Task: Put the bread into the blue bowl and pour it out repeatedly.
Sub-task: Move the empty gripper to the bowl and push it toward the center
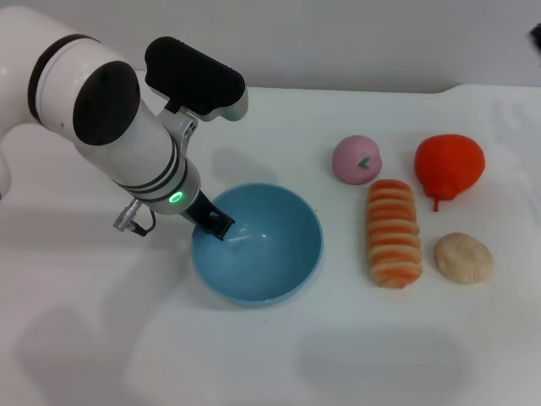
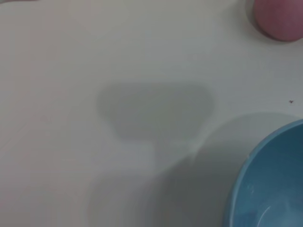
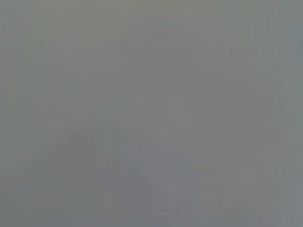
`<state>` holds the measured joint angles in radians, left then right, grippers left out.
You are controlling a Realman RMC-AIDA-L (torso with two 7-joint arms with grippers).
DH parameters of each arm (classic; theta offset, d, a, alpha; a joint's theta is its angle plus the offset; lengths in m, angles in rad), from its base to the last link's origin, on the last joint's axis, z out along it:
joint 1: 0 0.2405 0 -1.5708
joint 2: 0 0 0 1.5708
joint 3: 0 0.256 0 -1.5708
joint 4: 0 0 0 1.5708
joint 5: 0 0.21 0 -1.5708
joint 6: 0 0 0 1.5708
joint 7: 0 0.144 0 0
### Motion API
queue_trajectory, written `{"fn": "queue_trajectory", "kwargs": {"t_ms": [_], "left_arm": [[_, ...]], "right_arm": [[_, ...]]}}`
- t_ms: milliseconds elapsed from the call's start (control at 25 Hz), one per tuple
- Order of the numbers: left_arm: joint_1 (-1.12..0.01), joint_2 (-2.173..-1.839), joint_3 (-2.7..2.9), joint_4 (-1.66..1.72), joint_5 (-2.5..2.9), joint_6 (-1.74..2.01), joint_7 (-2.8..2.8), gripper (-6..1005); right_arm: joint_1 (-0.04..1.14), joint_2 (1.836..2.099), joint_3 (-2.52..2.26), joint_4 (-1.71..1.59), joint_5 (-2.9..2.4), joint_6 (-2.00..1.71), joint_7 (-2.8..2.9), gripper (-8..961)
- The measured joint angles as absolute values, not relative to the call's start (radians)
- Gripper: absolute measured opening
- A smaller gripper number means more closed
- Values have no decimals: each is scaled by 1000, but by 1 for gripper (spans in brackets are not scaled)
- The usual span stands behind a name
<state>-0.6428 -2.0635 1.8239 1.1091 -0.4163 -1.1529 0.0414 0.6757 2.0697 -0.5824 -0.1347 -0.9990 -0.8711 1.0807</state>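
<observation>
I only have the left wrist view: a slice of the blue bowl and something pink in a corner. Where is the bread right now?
Observer: The bread lies striped side up on the table, to the right of the blue bowl and apart from it.
Operator: So the bowl is empty?
Observer: Yes, the head view shows nothing inside it.
Operator: And where does my left pincer sit?
Observer: The left pincer is at the bowl's left rim, on the side away from the bread.
</observation>
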Motion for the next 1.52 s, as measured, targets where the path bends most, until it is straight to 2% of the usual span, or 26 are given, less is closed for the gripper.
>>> {"fn": "queue_trajectory", "kwargs": {"t_ms": [160, 440, 720, 1000, 1520], "left_arm": [[-645, -2063, 1824, 1109, -417, -1153, 45, 8], [-645, -2062, 1824, 1107, -418, -1148, 50, 7], [-644, -2060, 1824, 1107, -417, -1139, 52, 5], [-648, -2062, 1814, 1109, -415, -1130, 49, 3], [-691, -2061, 1801, 1108, -416, -1128, 52, -3]], "right_arm": [[658, 2069, -718, -298, -1306, -777, 1424, 476], [637, 2072, -859, -580, -1853, -818, 2007, 476], [716, 2071, -897, -738, -2285, -1004, 2373, 475], [816, 2070, -956, -769, -2518, -1132, 2556, 475], [826, 2072, -1057, -667, -2608, -1135, 2635, 476]]}}
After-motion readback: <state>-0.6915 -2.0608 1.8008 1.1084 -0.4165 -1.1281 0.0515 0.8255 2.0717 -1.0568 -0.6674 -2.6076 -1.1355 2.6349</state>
